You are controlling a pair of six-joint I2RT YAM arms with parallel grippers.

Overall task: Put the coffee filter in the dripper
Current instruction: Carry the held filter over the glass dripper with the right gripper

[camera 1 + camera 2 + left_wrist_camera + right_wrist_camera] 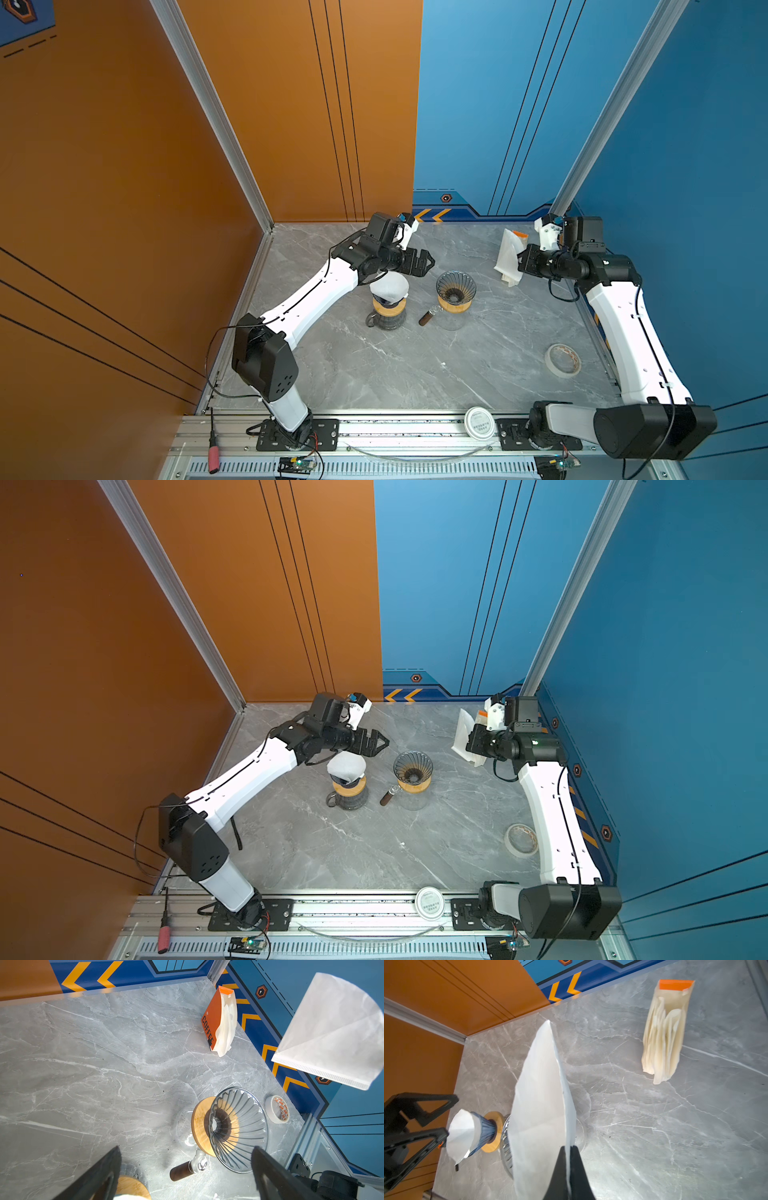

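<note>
Marble tabletop (374, 365), right end effector (519, 262) aloft

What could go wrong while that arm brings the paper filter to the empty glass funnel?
The coffee filter is folded flat, pinched at one edge by the right gripper, so it may land across the empty dripper instead of opening inside. The dripper perches on a glass carafe; a push could tip it. The open left gripper hovers nearby and could collide.
</note>
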